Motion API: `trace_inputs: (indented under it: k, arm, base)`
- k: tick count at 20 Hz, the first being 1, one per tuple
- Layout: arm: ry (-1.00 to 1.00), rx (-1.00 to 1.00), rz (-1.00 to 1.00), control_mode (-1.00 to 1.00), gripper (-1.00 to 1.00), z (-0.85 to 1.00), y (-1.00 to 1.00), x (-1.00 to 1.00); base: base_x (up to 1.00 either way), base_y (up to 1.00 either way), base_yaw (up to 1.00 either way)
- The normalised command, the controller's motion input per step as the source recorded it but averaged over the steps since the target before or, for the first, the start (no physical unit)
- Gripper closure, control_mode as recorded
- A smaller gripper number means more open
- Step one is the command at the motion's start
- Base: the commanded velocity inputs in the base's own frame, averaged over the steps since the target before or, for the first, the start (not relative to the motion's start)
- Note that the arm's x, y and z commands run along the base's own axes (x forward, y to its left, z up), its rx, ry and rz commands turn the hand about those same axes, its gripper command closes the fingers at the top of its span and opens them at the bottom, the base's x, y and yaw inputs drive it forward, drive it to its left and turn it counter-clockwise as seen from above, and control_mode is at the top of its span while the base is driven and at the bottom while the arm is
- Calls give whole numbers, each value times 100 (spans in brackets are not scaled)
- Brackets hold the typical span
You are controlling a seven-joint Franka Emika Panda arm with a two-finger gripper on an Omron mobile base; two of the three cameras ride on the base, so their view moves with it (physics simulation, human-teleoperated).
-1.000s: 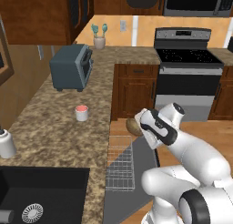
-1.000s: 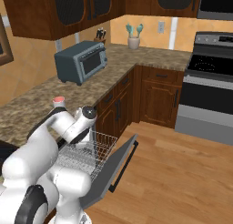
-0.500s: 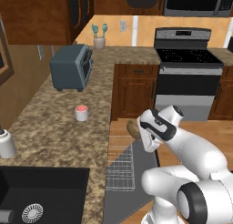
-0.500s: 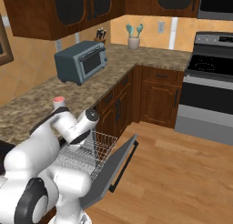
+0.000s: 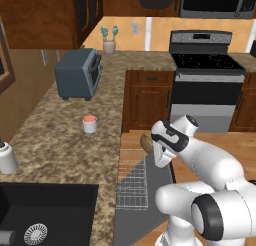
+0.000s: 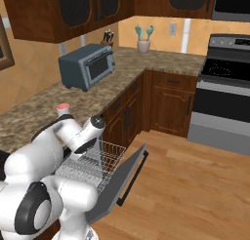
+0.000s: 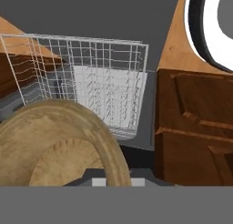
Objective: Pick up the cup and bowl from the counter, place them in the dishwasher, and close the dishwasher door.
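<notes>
Gripper pinches the bowl by its rim, w/ the rack just below; thin hold, so it could slip & drop.

One cup, one bowl, one toaster, one jar, one utensil pot, one stove.

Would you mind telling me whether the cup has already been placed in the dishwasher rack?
No, the cup stands on the counter in front of the toaster, well away from the rack.
</notes>
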Motion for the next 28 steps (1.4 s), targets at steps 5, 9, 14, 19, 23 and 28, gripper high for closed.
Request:
trace_inputs:
  k: [5,9,14,19,23,28]
  arm:
    - [7,0,-5,-100,100,-30,0,8]
    - [6,0,-2,-100,100,-17,0,4]
    - [4,3,-1,-100,100,-14,-1,11]
    - [0,6,0,-100,100,-18,-15,13]
    - [0,7,0,-100,100,-18,-13,11]
    - [1,4,0,-100,100,-15,0,10]
  base:
    - [0,0,0]
    - [0,0,0]
    - [0,0,0]
    - [0,0,0]
    - [0,0,0]
    - [0,0,0]
